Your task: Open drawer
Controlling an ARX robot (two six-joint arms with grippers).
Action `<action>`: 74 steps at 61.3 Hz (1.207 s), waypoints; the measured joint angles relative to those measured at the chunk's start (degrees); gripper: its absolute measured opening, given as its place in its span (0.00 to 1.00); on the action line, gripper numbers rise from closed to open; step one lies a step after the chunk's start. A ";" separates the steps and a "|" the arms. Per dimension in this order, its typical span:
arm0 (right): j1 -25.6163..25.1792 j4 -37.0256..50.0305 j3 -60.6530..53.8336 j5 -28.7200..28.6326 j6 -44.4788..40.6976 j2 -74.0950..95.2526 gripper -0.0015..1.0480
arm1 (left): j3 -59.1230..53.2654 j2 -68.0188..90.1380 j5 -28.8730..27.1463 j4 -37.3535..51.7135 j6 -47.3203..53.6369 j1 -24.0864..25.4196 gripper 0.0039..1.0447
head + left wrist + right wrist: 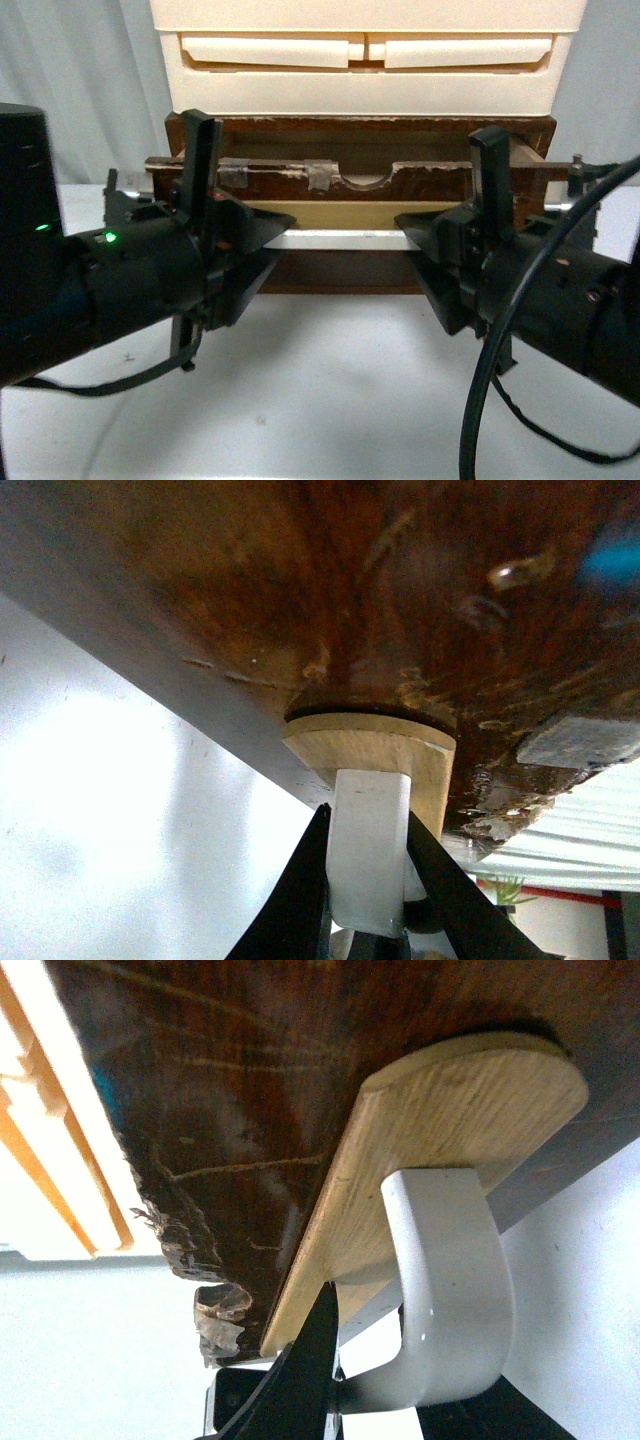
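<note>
"Nearest in, the left gripper point(268, 240) and the right gripper point(418, 236) both reach forward."

"And the drawer point(420, 182)?"

"It sits straight ahead between them, dark brown. Its front looks drawn a little way out of the cabinet. The white handle point(340, 240) runs across a tan plate point(340, 213). Tape point(322, 175) sits on the chipped top edge beside a half-round notch point(365, 182)."

"How do the grippers hold?"

"Each is closed on one end of the handle. The left one's fingers point(300, 900) press both sides of the post. On the right, one finger point(305, 1360) touches the bend, and a dark edge lies under it."

"What's around it?"

"Cream plastic drawers point(365, 60) stand above and a white table point(320, 400) lies below. A black cable point(478, 400) loops by the right arm."
</note>
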 joint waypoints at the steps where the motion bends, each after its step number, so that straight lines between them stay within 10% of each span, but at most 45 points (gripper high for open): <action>1: 0.28 0.22 -0.70 0.24 0.07 -0.46 0.16 | -0.72 -0.57 -0.09 0.02 -0.07 -0.11 0.14; 13: 3.65 3.26 -12.04 2.95 1.03 -8.72 0.16 | -11.82 -10.01 -2.89 1.64 -0.90 -2.84 0.13; 35: 3.43 -3.37 -18.40 0.13 -13.77 -21.64 0.68 | -17.22 -29.18 1.53 -12.00 12.74 -0.15 0.66; 40: 5.55 5.14 -20.57 12.98 -23.98 -19.08 0.62 | -17.57 -34.86 -1.22 -12.79 15.85 1.27 0.79; 48: 2.64 7.39 -26.36 30.75 -48.89 -22.56 0.41 | -21.14 -33.38 -21.35 1.84 34.62 -2.12 0.62; 54: -1.40 7.67 -29.90 33.40 -62.29 -28.79 0.27 | -27.58 -34.88 -33.70 -1.03 52.87 1.99 0.46; 63: -5.33 2.14 -32.57 27.89 -75.43 -39.95 0.01 | -28.81 -45.18 -31.50 -3.74 70.84 5.09 0.20; 74: -10.12 -7.02 -35.19 24.33 -77.72 -51.49 0.02 | -32.52 -53.29 -28.22 -11.37 76.48 9.35 0.01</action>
